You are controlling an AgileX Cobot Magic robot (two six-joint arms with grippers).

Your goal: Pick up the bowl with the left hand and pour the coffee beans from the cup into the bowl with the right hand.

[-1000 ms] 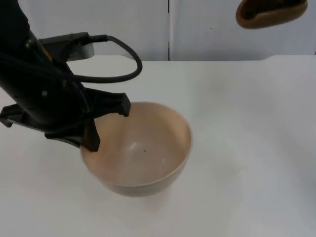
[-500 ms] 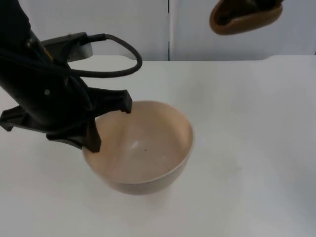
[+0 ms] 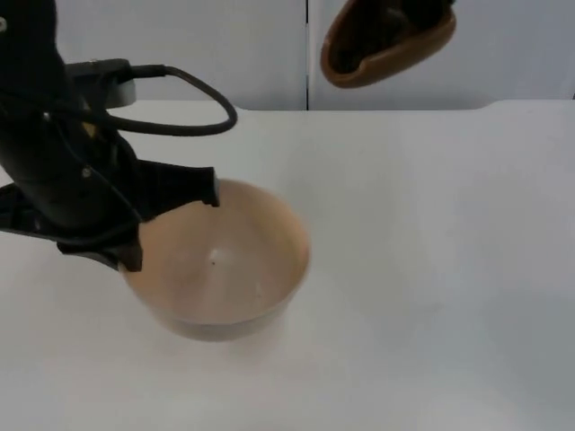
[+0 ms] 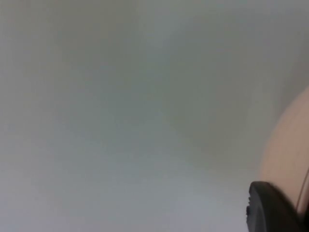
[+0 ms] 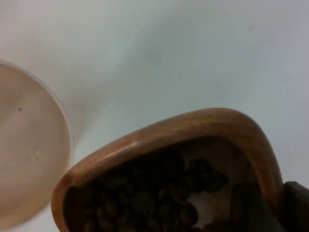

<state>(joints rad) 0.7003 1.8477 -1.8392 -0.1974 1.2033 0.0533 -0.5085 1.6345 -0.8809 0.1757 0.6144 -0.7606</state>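
Bowl: the beige bowl [image 3: 216,265] was held at its near-left rim above the white worktop [image 3: 431,269], apparently lifted just clear, though contact could not be ruled out.
Left gripper: the left gripper [image 3: 166,215] was seen with jaws clamped on the bowl's rim, one finger inside the wall and one outside.
Cup: the brown wooden cup [image 3: 386,40] was carried high and tilted, behind and to the right of the bowl, well apart from it.
Beans: the coffee beans [image 5: 149,193] were seen piled inside the cup, none spilled.
Right gripper: the right gripper [image 5: 270,208] was judged clamped on the cup's rim.
Handling: the bowl was judged stiff, smooth and light, with a thin rim prone to slipping; a firm rim hold was considered best, and the cup needed slow tipping.
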